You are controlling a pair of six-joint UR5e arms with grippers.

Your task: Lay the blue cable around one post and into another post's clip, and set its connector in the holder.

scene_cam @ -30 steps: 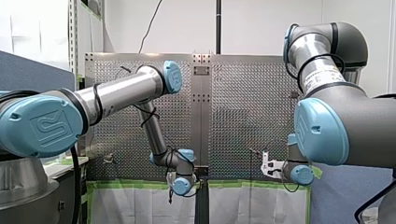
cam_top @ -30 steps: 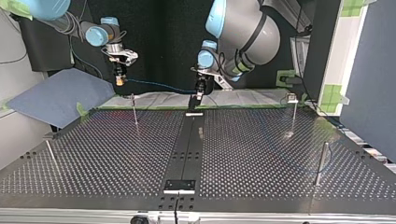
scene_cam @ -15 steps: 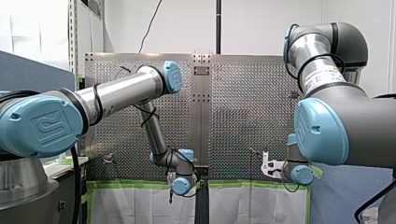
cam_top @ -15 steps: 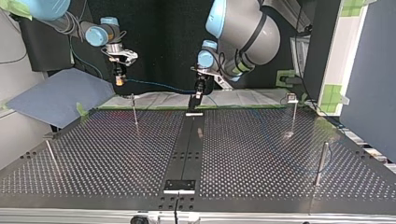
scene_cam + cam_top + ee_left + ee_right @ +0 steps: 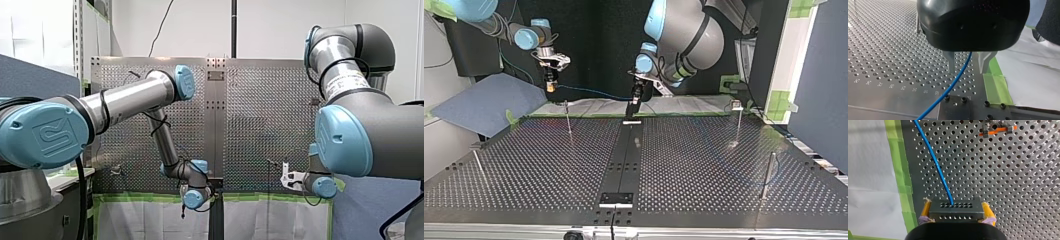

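As right gripper (image 5: 956, 213) edges slightly away from left gripper (image 5: 967, 65), yellow pads (image 5: 926, 209) clamped on connector (image 5: 954, 207), blue cable (image 5: 934, 162) trails ahead of it, through left gripper's open fingers (image 5: 951, 62), ungripped, above counter (image 5: 885, 50). Likely taking slack; posts (image 5: 568, 119) unrouted yet.

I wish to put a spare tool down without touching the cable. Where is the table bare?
Bare: the perforated table either side of the centre strip, out to the posts. Crowded: the edge by the arms, where my left gripper, my right gripper with the connector, and the blue cable hang.
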